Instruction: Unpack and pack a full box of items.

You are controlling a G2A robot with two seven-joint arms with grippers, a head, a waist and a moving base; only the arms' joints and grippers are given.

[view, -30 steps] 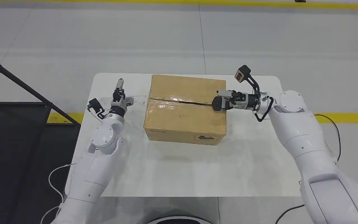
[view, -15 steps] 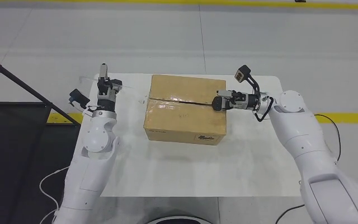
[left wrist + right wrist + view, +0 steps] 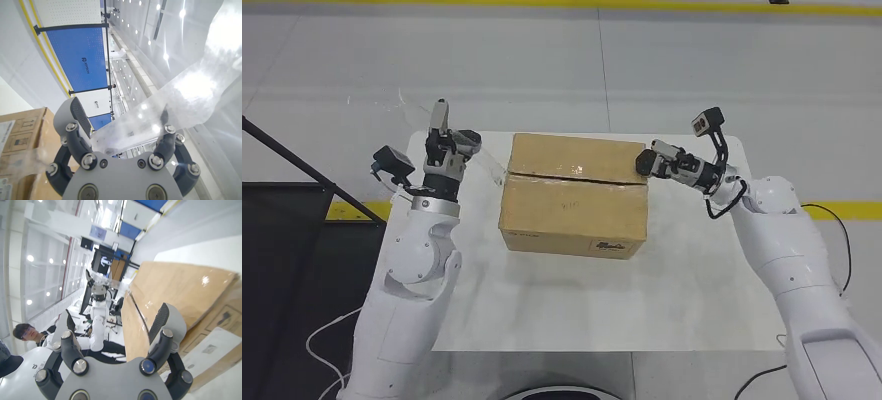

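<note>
Currently your cardboard box (image 3: 574,195) sits square-edged in the middle of the white table (image 3: 542,300), with a dark seam (image 3: 572,180) running along its smooth top flaps. Your left gripper (image 3: 121,111) is raised beside the box's left end, its ribbed fingers spread wide and a crinkled strip of clear tape (image 3: 189,94) clinging to one finger. Your right gripper (image 3: 647,160) hovers released at the seam's right end, holding nothing.
</note>
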